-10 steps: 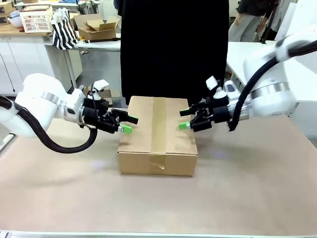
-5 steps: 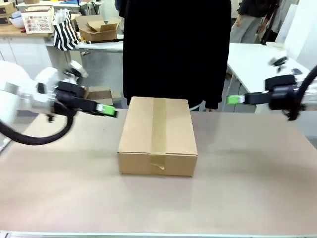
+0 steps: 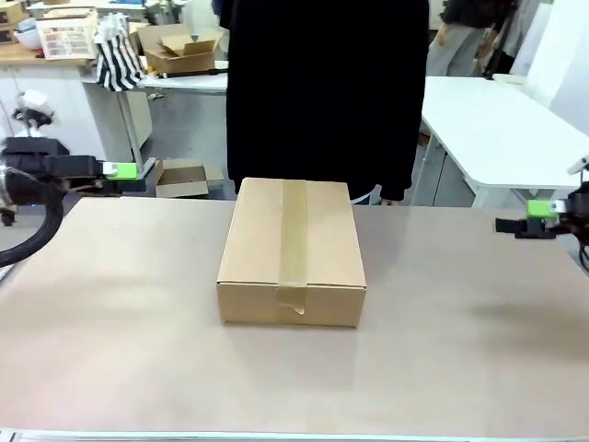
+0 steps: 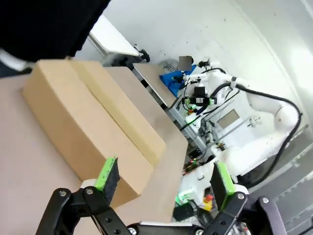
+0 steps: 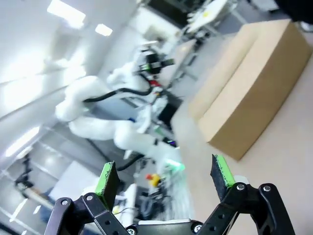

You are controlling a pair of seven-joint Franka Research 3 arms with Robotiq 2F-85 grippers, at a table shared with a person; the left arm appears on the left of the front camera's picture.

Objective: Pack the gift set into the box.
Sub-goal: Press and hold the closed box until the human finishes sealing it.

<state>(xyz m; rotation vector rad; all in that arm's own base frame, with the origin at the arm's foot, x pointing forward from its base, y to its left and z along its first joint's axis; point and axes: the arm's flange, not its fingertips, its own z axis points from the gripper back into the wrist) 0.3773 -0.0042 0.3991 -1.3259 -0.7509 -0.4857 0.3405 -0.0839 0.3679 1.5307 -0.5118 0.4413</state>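
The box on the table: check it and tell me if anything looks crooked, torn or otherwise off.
Nothing much stands out. The box sits flat and closed on the table, flaps down, with the tape strip running along the seam. The tape's front end is cut unevenly and slightly lifted. Both claws, left and right, are open and well clear of it.

Person in black point(image 3: 324, 92) stands at the far edge of the brown table point(image 3: 138, 313); white table point(image 3: 502, 129) far right, striped bag point(image 3: 120, 60) far left.
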